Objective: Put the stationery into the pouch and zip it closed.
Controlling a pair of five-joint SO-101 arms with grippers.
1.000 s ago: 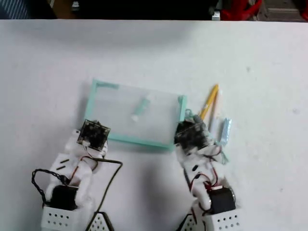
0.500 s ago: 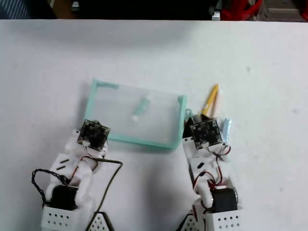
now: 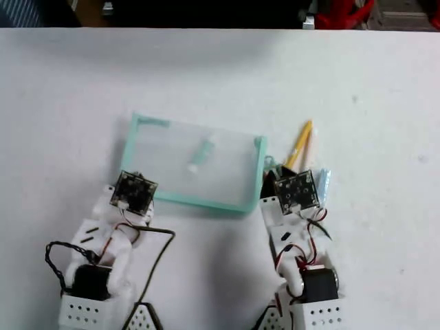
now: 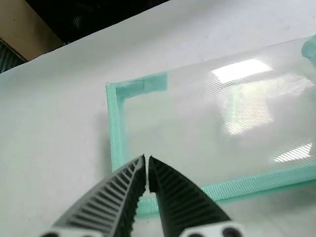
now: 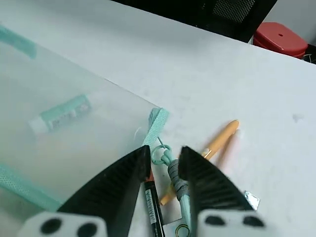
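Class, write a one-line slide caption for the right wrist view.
Right gripper, open, above pens beside the pouch's zip end; a teal stick already inside.

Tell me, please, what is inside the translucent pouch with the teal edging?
One small teal-and-white stick lies inside the translucent teal-edged pouch, seen through its clear wall. The left tool covers a bit of its near corner, so that spot is hidden.

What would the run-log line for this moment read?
left gripper: fingers shut at pouch corner | right gripper: fingers open over pens beside pouch | teal stick inside pouch | yellow pen outside
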